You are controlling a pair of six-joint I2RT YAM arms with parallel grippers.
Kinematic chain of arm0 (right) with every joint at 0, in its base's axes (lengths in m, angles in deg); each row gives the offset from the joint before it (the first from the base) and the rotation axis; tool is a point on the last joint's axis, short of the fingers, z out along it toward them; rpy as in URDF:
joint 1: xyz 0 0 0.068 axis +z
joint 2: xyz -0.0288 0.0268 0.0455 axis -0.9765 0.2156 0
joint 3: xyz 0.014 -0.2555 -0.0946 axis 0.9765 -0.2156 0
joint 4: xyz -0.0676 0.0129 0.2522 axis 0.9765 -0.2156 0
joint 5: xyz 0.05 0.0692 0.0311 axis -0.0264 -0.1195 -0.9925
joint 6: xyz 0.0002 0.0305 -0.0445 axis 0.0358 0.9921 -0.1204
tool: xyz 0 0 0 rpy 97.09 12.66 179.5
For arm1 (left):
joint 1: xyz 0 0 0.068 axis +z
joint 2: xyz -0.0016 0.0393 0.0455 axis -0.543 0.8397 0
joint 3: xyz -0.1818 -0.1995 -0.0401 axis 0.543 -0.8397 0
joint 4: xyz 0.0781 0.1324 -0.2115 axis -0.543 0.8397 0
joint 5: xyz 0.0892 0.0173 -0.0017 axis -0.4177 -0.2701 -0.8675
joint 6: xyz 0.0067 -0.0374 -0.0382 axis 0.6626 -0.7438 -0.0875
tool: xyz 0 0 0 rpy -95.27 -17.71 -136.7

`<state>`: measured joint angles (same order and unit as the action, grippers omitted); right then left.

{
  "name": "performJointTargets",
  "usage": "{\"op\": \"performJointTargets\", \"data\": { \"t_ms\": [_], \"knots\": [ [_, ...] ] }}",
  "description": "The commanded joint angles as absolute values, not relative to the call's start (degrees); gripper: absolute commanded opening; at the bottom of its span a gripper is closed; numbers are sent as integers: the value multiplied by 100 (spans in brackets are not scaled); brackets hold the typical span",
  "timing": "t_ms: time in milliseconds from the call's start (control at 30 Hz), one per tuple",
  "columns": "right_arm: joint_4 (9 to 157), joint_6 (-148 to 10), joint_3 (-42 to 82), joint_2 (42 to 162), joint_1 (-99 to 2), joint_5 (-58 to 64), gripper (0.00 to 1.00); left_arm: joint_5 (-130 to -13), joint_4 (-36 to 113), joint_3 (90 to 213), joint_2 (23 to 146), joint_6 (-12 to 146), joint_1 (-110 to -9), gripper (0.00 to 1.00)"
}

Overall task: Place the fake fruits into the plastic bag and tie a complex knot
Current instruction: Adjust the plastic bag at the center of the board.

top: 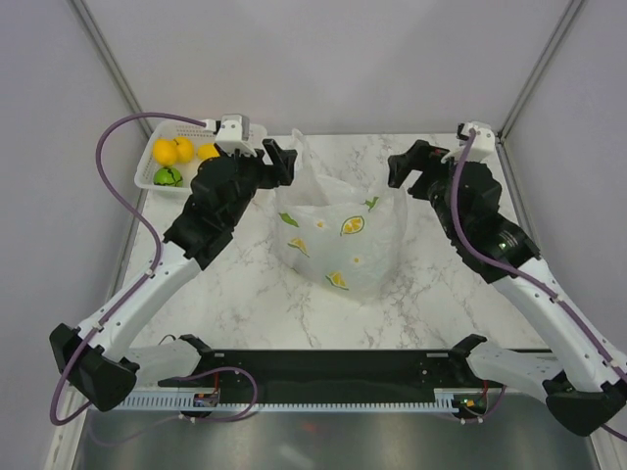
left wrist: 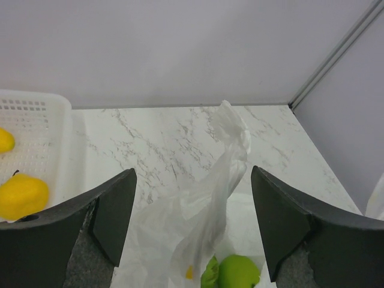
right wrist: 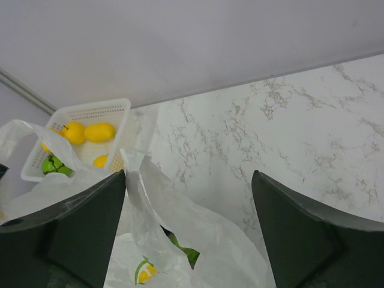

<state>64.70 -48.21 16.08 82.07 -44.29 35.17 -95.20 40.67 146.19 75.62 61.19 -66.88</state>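
Partly loaded: thin translucent white lemon-print plastic bag mid-frame, glossy green fake apple inside; 4 yellow fake fruits and 1 green fruit in white perforated basket, upper left. Left gripper and right gripper spread, pinching nothing. Handles loose, no knot visible

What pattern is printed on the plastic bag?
The bag shows yellow lemons with green leaves; clearest in top view.

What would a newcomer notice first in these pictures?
The lemon-printed bag stands mid-table with its handles sticking up. The left gripper and right gripper flank its top, both open and holding nothing. In the basket at the far left corner lie yellow fruits and a green fruit.
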Motion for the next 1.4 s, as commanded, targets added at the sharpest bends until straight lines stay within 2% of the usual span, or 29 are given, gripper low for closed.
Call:
{"op": "performJointTargets", "data": {
  "t_ms": [0,100,233,467,567,733,1033,1233,1300,1367],
  "knots": [
    [5956,-5032,1691,7742,-4424,3764,98,-9323,4336,14845,7456,5794,-6690,85],
    [5761,-4980,1525,7400,-4424,3528,98,-9192,4397,14967,7543,6109,-6690,88],
    [5839,-5145,1270,7276,-4433,2186,98,-9059,4538,15152,7684,6383,-6690,88],
    [5603,-6172,1436,7828,-4468,1059,98,-9103,4951,15504,7728,6682,-6673,91],
    [5672,-6376,1357,8014,-4643,1040,98,-9191,5205,15565,7772,6665,-6638,92],
    [6024,-6499,1146,8330,-5127,310,98,-9015,5285,15653,7886,6612,-6602,91],
    [6674,-6614,760,8488,-5540,-217,98,-8928,5373,15829,8203,6313,-6602,86],
    [7157,-6430,425,8445,-5751,-770,98,-8620,5565,16775,8527,6647,-6681,86],
    [7272,-6403,434,8480,-5751,-999,94,-8559,5733,17137,8659,6787,-6734,86],
    [7377,-6324,434,8480,-5751,-1148,85,-8515,5987,17682,8852,6875,-6822,86]
  ]
}}
